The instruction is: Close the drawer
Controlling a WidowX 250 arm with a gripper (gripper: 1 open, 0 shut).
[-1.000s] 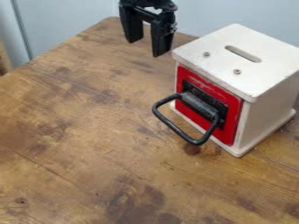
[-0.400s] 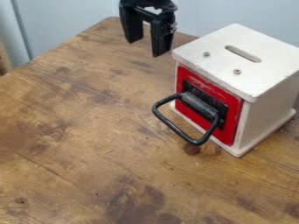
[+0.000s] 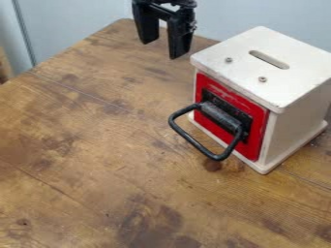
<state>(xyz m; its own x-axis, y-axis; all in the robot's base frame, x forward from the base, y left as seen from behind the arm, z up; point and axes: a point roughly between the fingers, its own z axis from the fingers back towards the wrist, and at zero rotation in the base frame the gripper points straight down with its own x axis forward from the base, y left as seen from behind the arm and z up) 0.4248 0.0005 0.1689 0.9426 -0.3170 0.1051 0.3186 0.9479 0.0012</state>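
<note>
- Claw (image 3: pixel 165 47) sits a touch higher in the camera view than in the earlier frame; small shift, nothing big. Drawer and housing look unmoved.
- Claw state: wide. Two dark fingers stand apart with a gap between them, tips pointing down, nothing held.
- Upper part of the claw runs out of the top of the view, so the arm above it is out of sight.
- Drawer (image 3: pixel 249 100) is below and to the right of the claw as seen here, set in the front of the housing. Claw is apart from it.
- Drawer front is red, with a black plate (image 3: pixel 225 117) in the middle. Can't tell from this angle how far out it sits.
- Black loop handle (image 3: pixel 191 143) sticks out from that plate, below the claw in the view, no contact with the fingers.
- Housing (image 3: pixel 296 73) is a pale box right of the claw, upright. Top has a slot (image 3: pixel 270 60) and two screw heads, one nearer the claw, the other past it toward the lower right.
- Wooden table (image 3: pixel 91 145) spreads below and left of the claw, brown with dark grain and knots.
- Pale wall surface (image 3: pixel 72 21) behind, left of the claw.
</note>
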